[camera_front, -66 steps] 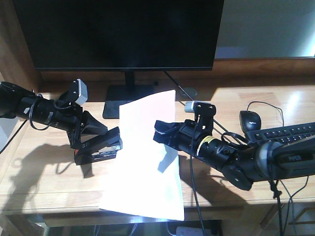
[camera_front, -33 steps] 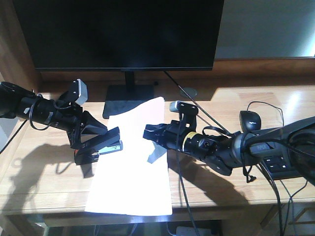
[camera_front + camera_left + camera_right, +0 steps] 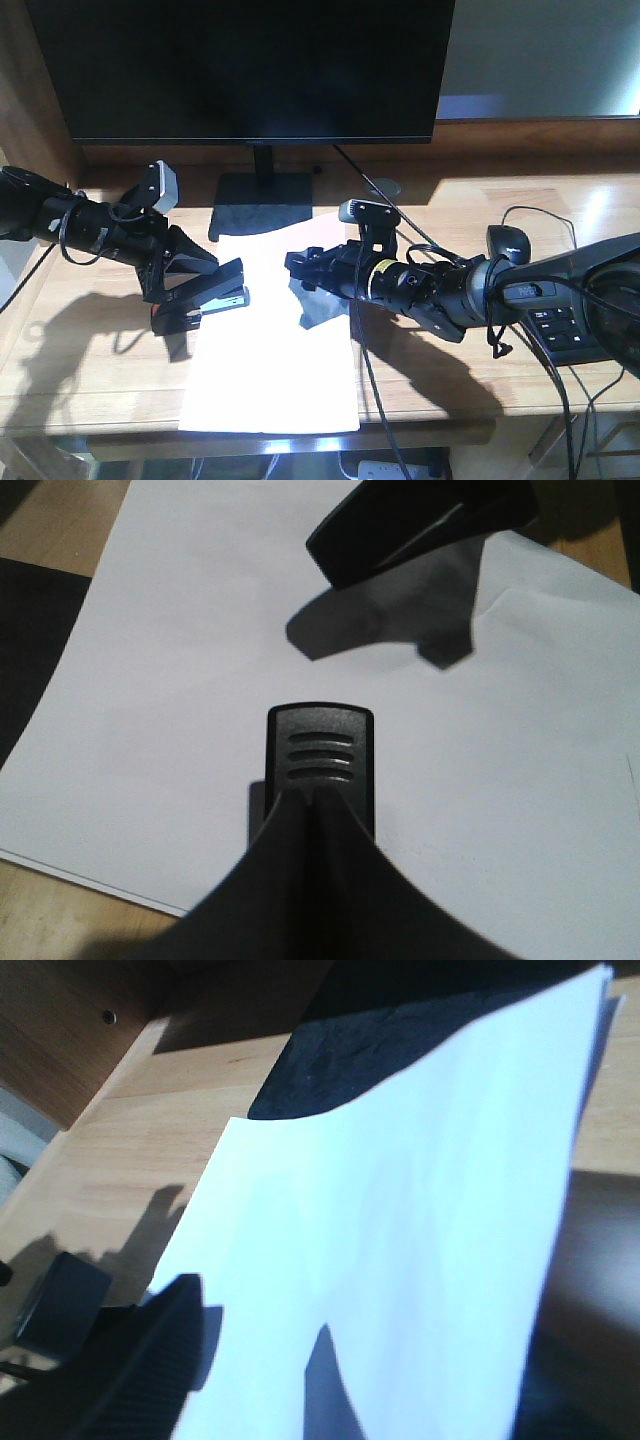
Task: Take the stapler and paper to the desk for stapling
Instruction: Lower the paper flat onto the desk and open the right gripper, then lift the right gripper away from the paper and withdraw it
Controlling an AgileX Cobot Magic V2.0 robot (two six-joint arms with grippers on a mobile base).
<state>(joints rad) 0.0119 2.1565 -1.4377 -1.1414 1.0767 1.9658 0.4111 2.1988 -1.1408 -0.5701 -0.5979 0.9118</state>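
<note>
The white paper lies only partly on the wooden desk, its near edge at the desk's front rim. My left gripper is shut on the black stapler and holds it over the paper's left edge; in the left wrist view the stapler's ribbed end sticks out past the closed gripper above the paper. My right gripper hovers over the paper's upper right part, jaws spread. In the right wrist view the paper fills the gap between its fingers.
A black monitor stands behind on a flat base that touches the paper's far edge. A black mouse and keyboard lie at the right, with cables around them.
The paper, held up tilted a second ago, has come down only partly on the desk. My right gripper moved left and lower and now stands open. The left arm and stapler stayed put.
</note>
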